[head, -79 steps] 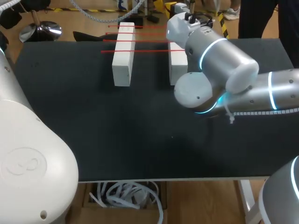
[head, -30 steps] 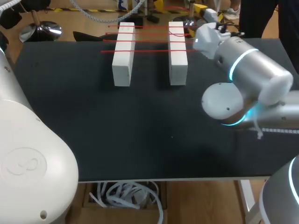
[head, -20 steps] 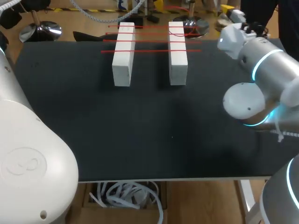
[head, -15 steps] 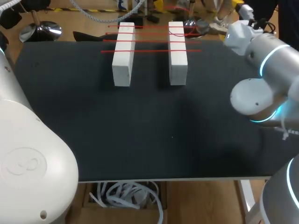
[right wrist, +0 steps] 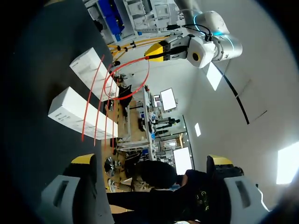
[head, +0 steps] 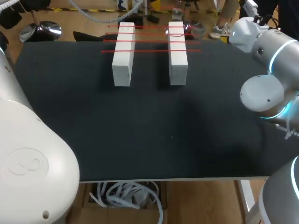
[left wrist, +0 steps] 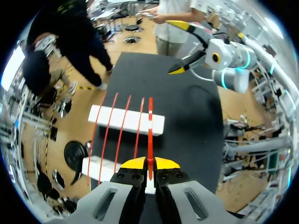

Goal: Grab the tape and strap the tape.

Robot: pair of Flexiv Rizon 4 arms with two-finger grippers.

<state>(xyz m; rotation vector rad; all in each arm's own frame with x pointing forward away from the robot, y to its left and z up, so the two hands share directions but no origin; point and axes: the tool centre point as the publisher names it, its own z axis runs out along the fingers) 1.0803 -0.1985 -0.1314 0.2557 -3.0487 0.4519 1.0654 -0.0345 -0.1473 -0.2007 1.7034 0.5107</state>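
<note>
The left tool (left wrist: pixel 150 164) is closed on the red tape (left wrist: pixel 150 130), which is pinched between its yellow tips from both sides. From that pinch the tape is carried straight ahead of the tool, and hangs in a loop in the air, clear of two white blocks. The nearer block (left wrist: pixel 100 169) lies just ahead of and below the tips, and the farther block (left wrist: pixel 126 120) lies beyond it, both resting on the black tabletop (left wrist: pixel 187 121). Beside the held length, other red strands (left wrist: pixel 122 126) are seen to one side of the tool, running nearly parallel to it over the blocks. In the right wrist view the held length is seen curving in a loop near the left tool, so some slack is judged to be present. The right tool (right wrist: pixel 152 160) is held wide open with nothing between its fingers. It is placed well apart from the tape, beyond the farther block as seen from the left tool. The left arm is therefore judged much the nearer, and the coming move is judged to turn on the strand being drawn taut at right angles to the blocks' long axes.
</note>
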